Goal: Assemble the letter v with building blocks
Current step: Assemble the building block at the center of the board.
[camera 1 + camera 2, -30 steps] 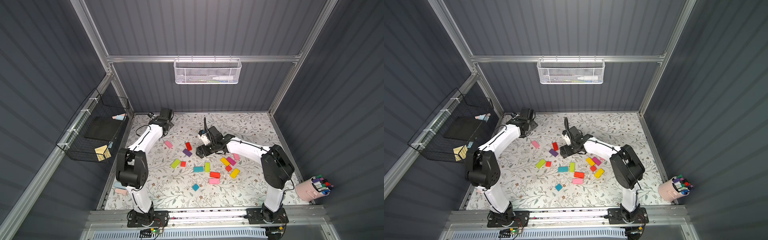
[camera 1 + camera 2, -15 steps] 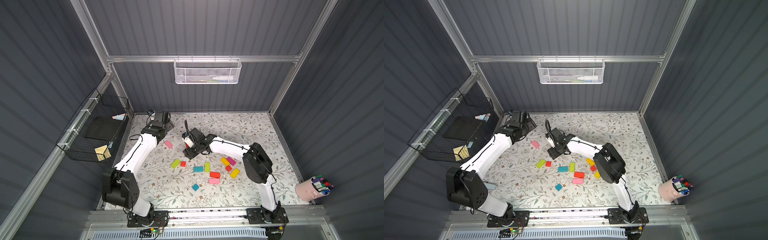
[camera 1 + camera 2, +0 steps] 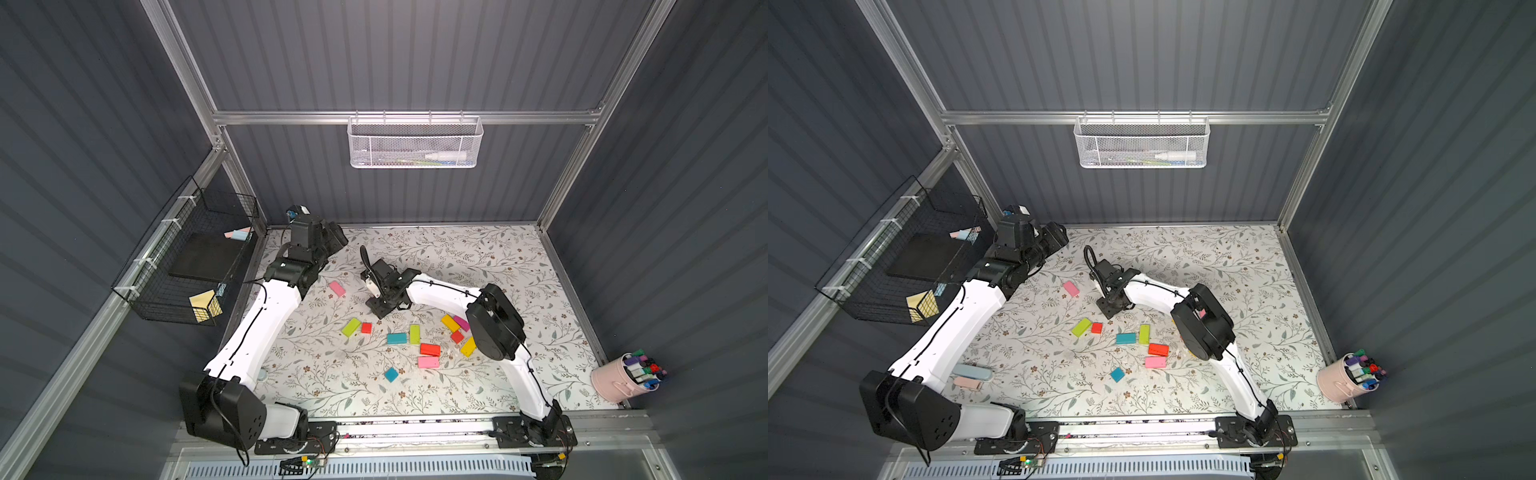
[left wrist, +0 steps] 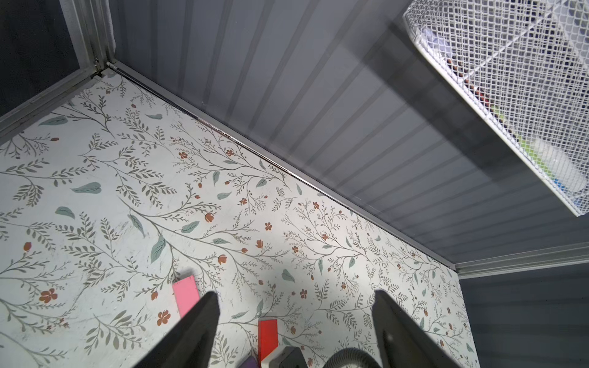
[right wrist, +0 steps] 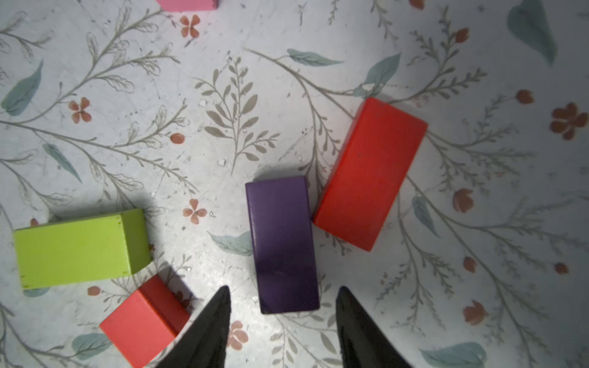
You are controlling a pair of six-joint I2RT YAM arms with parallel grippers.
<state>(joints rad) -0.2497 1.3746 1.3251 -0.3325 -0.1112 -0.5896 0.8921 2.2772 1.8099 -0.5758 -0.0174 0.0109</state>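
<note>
Building blocks lie scattered mid-table in both top views: a pink block (image 3: 337, 288), a lime block (image 3: 351, 327), a small red block (image 3: 366, 328), a teal block (image 3: 396, 338) and several more to the right. My right gripper (image 3: 380, 309) hangs low over a purple block (image 5: 282, 242) that touches a red block (image 5: 369, 173). In the right wrist view the right gripper (image 5: 283, 290) is open, its jaws either side of the purple block's near end with gaps on both sides. My left gripper (image 3: 336, 239) is raised at the back left, and the left gripper (image 4: 294, 296) is open and empty.
A black wire basket (image 3: 187, 266) with a yellow pad hangs on the left wall. A white mesh basket (image 3: 415, 143) is on the back wall. A pink cup of markers (image 3: 623, 378) stands front right. Pastel cases (image 3: 971, 376) lie front left.
My right gripper has moved left over the purple and red blocks and its jaws have narrowed. The left arm's elbow has swung toward the front while its gripper stayed at the back left.
</note>
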